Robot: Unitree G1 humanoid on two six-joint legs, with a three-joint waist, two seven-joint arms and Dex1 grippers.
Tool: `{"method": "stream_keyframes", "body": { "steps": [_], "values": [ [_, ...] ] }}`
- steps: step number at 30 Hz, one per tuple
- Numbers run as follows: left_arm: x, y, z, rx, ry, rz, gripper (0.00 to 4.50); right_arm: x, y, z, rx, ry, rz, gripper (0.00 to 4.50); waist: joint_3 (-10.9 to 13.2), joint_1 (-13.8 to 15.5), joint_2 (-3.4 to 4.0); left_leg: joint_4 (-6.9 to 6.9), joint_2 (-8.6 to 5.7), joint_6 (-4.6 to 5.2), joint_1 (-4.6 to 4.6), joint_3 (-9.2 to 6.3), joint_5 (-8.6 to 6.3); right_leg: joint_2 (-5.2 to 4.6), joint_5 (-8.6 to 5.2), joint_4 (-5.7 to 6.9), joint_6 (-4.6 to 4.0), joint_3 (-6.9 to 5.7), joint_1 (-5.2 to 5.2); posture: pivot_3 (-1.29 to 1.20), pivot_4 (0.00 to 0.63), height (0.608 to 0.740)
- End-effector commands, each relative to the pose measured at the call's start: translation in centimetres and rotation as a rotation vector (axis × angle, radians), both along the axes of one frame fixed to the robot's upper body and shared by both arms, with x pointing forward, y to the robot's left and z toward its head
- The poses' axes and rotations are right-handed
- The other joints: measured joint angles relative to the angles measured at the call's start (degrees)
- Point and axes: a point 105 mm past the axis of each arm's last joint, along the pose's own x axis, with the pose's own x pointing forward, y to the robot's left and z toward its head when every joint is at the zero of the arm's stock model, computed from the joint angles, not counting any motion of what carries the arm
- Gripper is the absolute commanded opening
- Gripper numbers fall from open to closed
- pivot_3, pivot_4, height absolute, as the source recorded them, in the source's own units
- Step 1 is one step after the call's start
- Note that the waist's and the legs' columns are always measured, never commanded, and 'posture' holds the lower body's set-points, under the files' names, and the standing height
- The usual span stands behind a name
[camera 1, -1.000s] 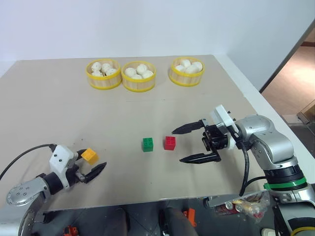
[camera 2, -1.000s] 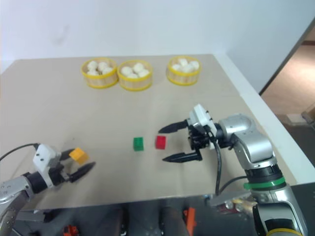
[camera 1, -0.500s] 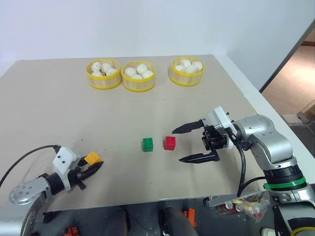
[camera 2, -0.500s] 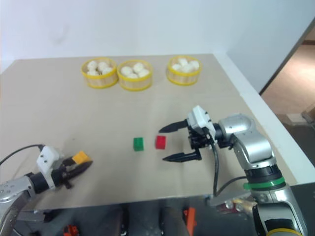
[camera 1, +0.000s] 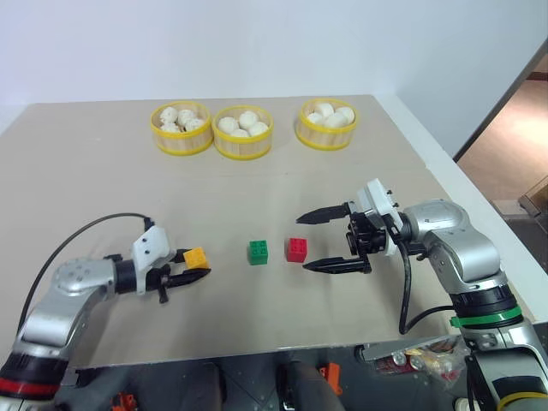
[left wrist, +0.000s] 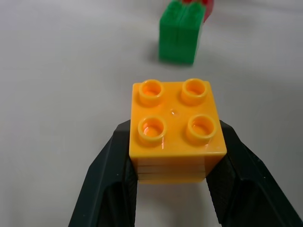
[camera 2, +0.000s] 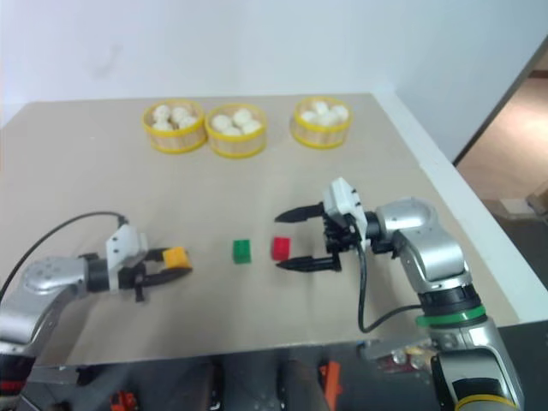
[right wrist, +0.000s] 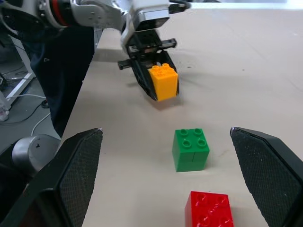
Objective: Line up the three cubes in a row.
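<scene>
with yellow cube (camera 1: 196, 257) pinched in left gripper (camera 1: 193, 271) above the table (camera 1: 86, 188) near its front edge, carry step underway; next, set it beside green cube (camera 1: 257, 251), in line with red cube (camera 1: 296, 249); right gripper (camera 1: 329, 239) agape, empty.

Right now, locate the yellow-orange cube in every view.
Left eye: yellow-orange cube in the left claw, left of the green cube.
Right eye: same, lower left.
Left wrist: centre, between black fingers.
Right wrist: upper middle.
Shared landmark: the green cube.
</scene>
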Motion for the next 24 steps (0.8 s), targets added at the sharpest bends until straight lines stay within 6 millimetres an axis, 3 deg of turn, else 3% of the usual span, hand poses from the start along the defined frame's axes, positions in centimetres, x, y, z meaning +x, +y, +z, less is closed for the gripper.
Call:
{"method": "stream_keyframes", "body": {
  "steps": [1, 7, 14, 24],
  "values": [
    [0.7, 0.2, 0.0, 0.053, -0.007, -0.070, 1.36, 0.9, 0.2, 1.1, 0.069, -0.036, -0.059, 4.50, 0.0, 0.0, 0.00, 0.00, 0.01, 0.00, 0.00, -0.02, 0.00, 0.04, -0.01, 0.01, -0.01, 0.00, 0.00, 0.00, 0.150, 0.740],
    [1.6, -0.4, -0.4, 0.061, 0.000, -0.132, 1.36, 1.7, 0.5, 0.9, 0.085, -0.028, -0.104, 4.50, 0.0, 0.0, 0.00, -0.05, 0.06, 0.00, 0.01, -0.04, 0.00, 0.12, 0.02, 0.04, 0.04, 0.04, 0.00, 0.00, 0.150, 0.740],
    [1.4, -1.8, -0.8, 0.053, 0.007, -0.202, 1.36, 2.0, 0.2, 0.2, 0.069, -0.039, -0.120, 4.50, 0.0, 0.0, 0.00, 0.00, 0.05, 0.01, -0.03, -0.03, 0.00, 0.10, 0.02, 0.04, 0.06, 0.06, 0.00, 0.00, 0.150, 0.740],
    [2.7, -1.9, -1.3, 0.098, 0.000, -0.191, 1.36, 2.3, 0.1, 0.2, 0.055, -0.050, -0.124, 4.50, 0.0, 0.0, 0.00, 0.07, 0.05, 0.03, 0.00, -0.02, 0.02, 0.12, 0.07, 0.08, 0.09, 0.09, 0.04, 0.00, 0.150, 0.740]
  ]
}}
